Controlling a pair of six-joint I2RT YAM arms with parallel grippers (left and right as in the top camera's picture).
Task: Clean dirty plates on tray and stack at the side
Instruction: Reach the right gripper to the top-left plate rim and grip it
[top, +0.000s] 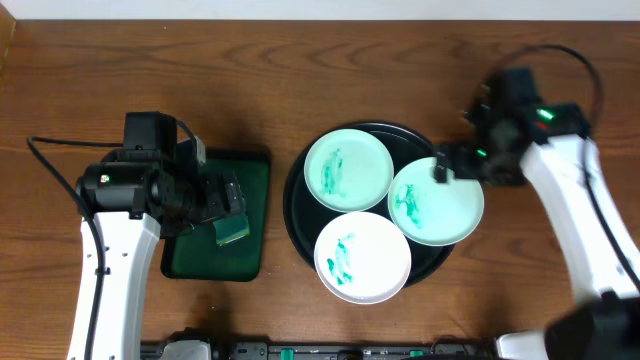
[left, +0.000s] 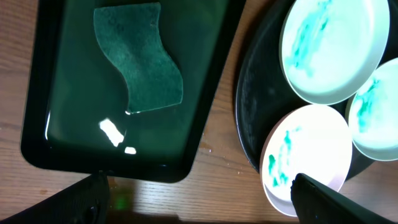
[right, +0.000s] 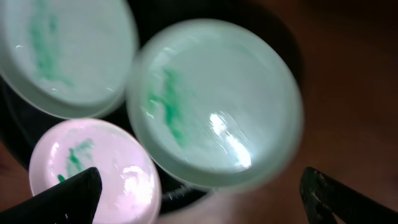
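Observation:
Three white plates with teal smears lie on the round black tray (top: 296, 200): one at the back (top: 347, 169), one on the right (top: 436, 201), one at the front (top: 362, 256). My right gripper (top: 450, 165) hovers open over the right plate's far edge. In the right wrist view that plate (right: 214, 102) fills the space ahead of the open gripper (right: 202, 202), blurred, with nothing held. My left gripper (top: 232, 200) stands open above the green rectangular tray (top: 250, 170); in the left wrist view its fingers (left: 81, 202) frame bare wood, and the front plate (left: 305, 155) lies near the right finger.
A dark green sponge (left: 138, 57) lies in the green rectangular tray (left: 56, 124), left of the black tray (left: 252, 99). Brown wooden tabletop (top: 560, 60) surrounds both trays. Black cables trail from each arm.

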